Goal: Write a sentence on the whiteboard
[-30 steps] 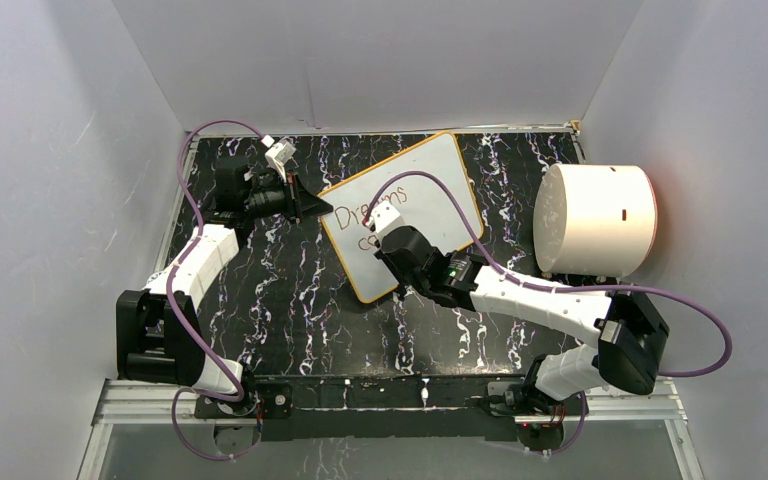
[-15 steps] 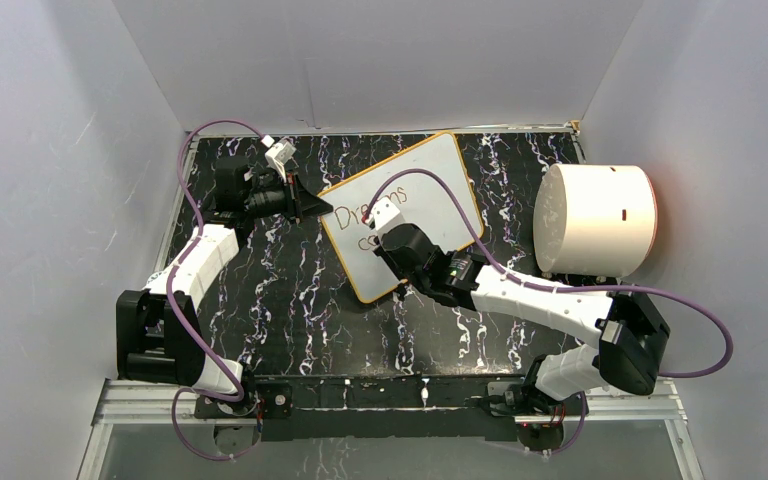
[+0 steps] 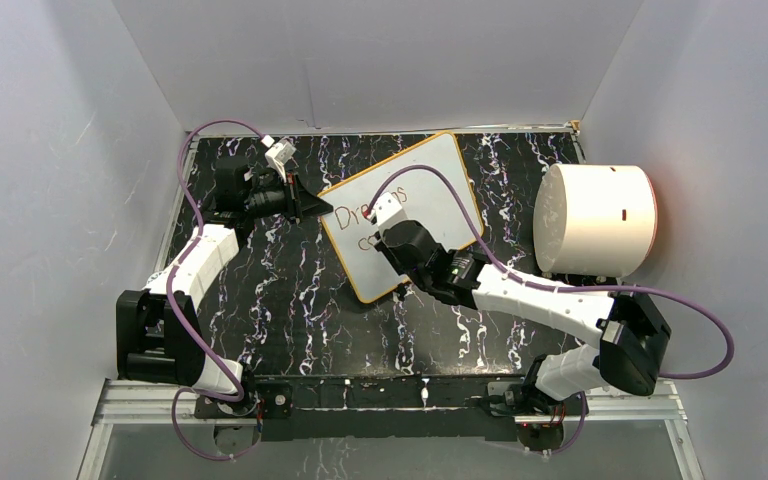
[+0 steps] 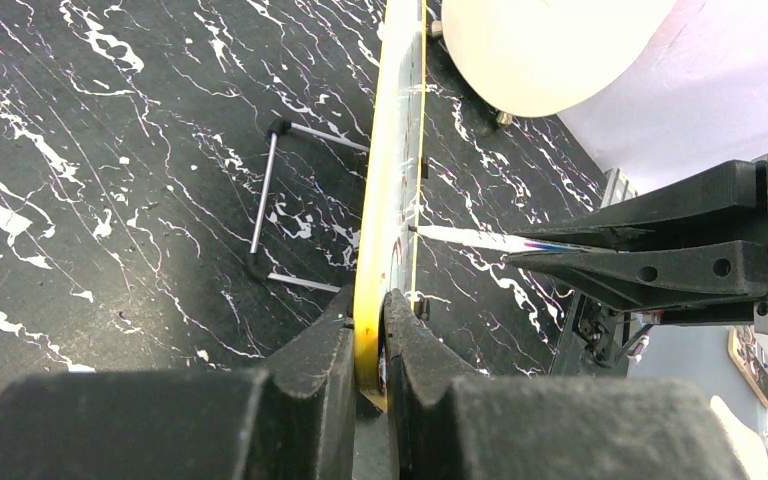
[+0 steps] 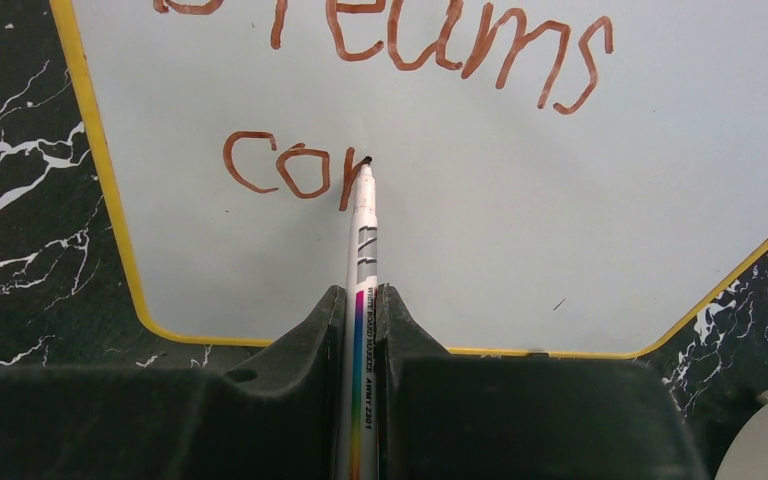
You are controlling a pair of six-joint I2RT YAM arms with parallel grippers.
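The whiteboard [image 3: 442,172], white with a yellow rim, stands tilted on the black marbled table. "Dreams" and below it "co" plus one stroke are written on it in red-brown ink [image 5: 305,172]. My left gripper [image 3: 312,205] is shut on the board's left edge; in the left wrist view its fingers [image 4: 368,300] pinch the yellow rim [image 4: 390,170]. My right gripper [image 5: 360,295] is shut on a white marker [image 5: 363,230] with a rainbow stripe. The marker's tip touches the board [image 5: 560,230] at the top of the stroke right of "co". The marker [image 4: 480,239] meets the board's face.
A big white cylinder [image 3: 595,220] lies at the table's right side, close to the board's far end. A thin wire stand [image 4: 268,195] props the board from behind. Grey walls close in the table on three sides. Purple cables loop over both arms.
My right gripper with the marker has crept a little up over the board. The left gripper and the board have stayed put.
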